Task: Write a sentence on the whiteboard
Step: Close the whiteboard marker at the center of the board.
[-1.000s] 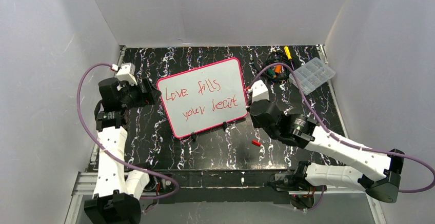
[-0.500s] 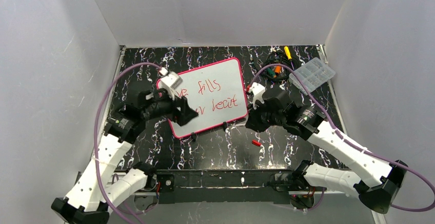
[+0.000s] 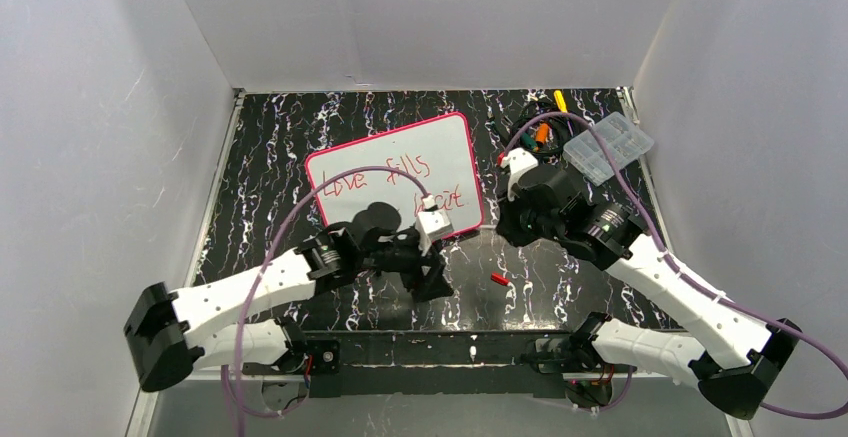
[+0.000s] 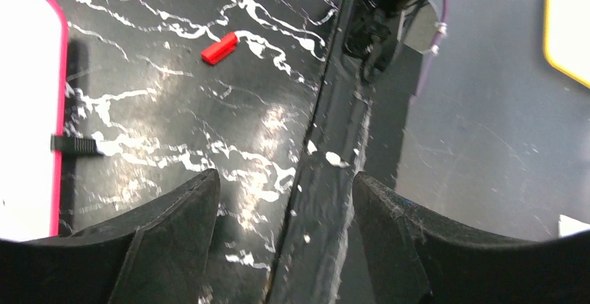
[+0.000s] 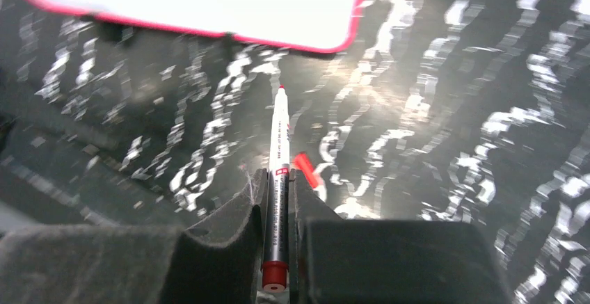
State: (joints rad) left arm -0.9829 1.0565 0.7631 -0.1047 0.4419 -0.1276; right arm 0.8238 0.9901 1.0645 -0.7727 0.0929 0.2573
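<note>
The whiteboard [image 3: 440, 152] lies flat at the table's middle, and my left arm crosses its near edge. The sentence [image 3: 385, 175] in red reads "Love fills" above a second line that is mostly hidden. My left gripper [image 3: 433, 283] is open and empty, well above the table in front of the board, near the front edge. In the left wrist view [image 4: 285, 189] the board's rim [image 4: 57, 109] is at the left. My right gripper [image 3: 503, 225] hovers off the board's near right corner. In the right wrist view [image 5: 278, 179] it is shut on the marker [image 5: 280, 126], tip bare.
A small red marker cap [image 3: 498, 279] lies on the black marbled table between the grippers; it also shows in the left wrist view [image 4: 220, 47]. A clear compartment box [image 3: 608, 147] and a tangle of cables and tools [image 3: 540, 129] sit at the back right.
My left arm has swung from the far left across the board to the table's front middle. My right gripper has barely moved, still holding the marker.
</note>
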